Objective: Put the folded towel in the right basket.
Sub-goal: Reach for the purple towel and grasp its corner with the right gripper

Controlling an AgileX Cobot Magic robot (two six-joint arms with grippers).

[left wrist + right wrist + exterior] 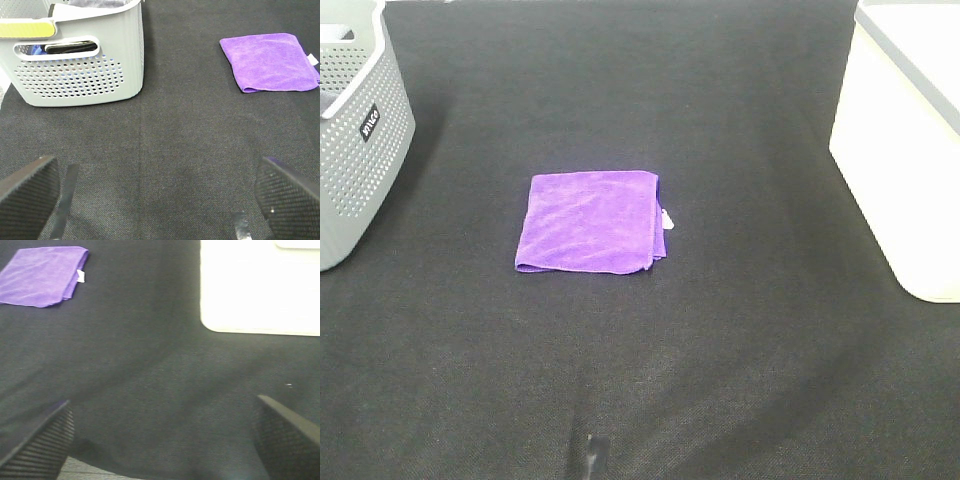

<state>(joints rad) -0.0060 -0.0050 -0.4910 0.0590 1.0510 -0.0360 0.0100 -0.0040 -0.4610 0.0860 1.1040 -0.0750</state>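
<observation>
Left pincer [160, 197] and right pincer [162, 440] are released. The right should pinch the towel [588, 222] by its folded edge, keeping layers together toward the right basket [905, 150].

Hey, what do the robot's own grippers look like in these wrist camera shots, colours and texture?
The left end effector has two broad black fingers with a finely dotted, grid-like surface and thin grey strips alongside. The right end effector matches: black, wedge-shaped fingers with ribbed texture. No cables or markings are visible.
</observation>
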